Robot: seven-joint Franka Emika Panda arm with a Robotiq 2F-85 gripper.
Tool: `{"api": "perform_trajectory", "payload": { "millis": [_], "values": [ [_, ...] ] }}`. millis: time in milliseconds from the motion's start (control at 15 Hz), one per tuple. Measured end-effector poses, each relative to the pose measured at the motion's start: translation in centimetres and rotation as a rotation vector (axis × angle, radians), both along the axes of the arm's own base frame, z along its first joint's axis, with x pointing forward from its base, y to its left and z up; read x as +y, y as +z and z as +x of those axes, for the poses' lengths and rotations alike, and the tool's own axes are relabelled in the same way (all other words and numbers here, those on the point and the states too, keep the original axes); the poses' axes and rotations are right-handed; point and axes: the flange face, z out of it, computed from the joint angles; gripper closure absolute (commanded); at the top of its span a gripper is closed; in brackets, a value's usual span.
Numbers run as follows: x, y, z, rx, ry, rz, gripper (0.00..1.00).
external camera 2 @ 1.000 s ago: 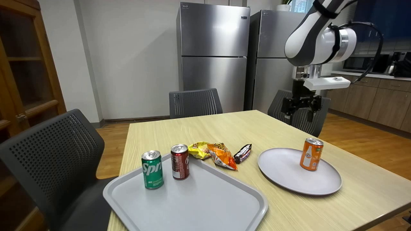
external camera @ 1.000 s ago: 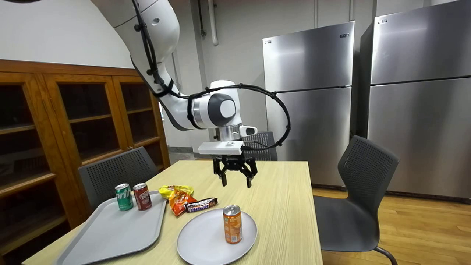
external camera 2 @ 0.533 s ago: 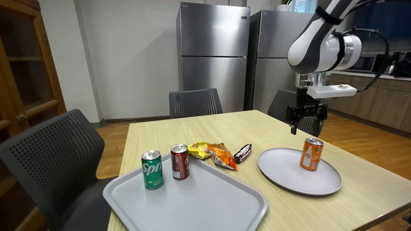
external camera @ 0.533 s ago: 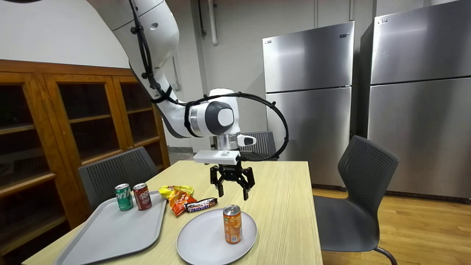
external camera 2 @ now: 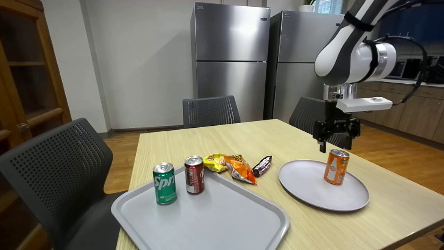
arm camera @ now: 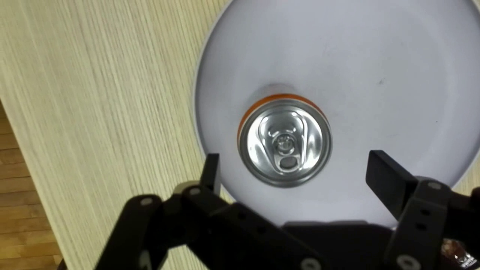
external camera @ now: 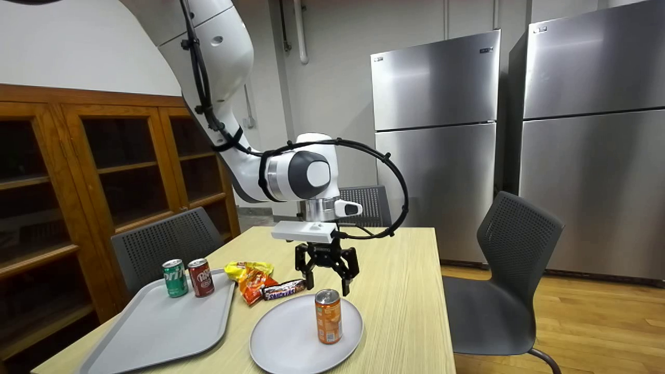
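Observation:
An orange can (external camera: pixel 328 320) stands upright on a round, pale grey plate (external camera: pixel 283 335), seen in both exterior views. Just above its top hangs my gripper (external camera 2: pixel 335 146), pointing down, jaws wide apart and holding nothing. From the wrist view, the silver lid of the can (arm camera: pixel 285 138) shows slightly beyond the line between the fingertips, closer to the left finger (arm camera: pixel 211 170) than to the right finger (arm camera: pixel 390 180). No contact is visible. A brown candy bar (external camera: pixel 284 289) lies on the table beside the plate.
A grey tray (external camera 2: pixel 215 218) bears a green can (external camera 2: pixel 165 184) and a dark red can (external camera 2: pixel 194 175). Between tray and candy bar lie a yellow bag (external camera 2: pixel 215 162) and an orange bag (external camera 2: pixel 239 169). Chairs, such as a dark chair (external camera: pixel 509 291), stand around the table.
The gripper has come down from well above the plate to just over the orange can, shifting slightly right in an exterior view. Its jaws have stayed open; the objects have not moved.

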Motion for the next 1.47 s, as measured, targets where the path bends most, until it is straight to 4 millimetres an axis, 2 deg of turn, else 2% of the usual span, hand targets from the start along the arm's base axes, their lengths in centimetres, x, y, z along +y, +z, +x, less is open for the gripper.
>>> {"api": "perform_trajectory", "payload": {
  "millis": [800,1467],
  "values": [
    [-0.2,-1.8,-2.0,0.049,-0.015,0.007,0.0],
    [-0.2,-2.2,-1.9,0.042,-0.021,0.004,0.0]
  ]
}}
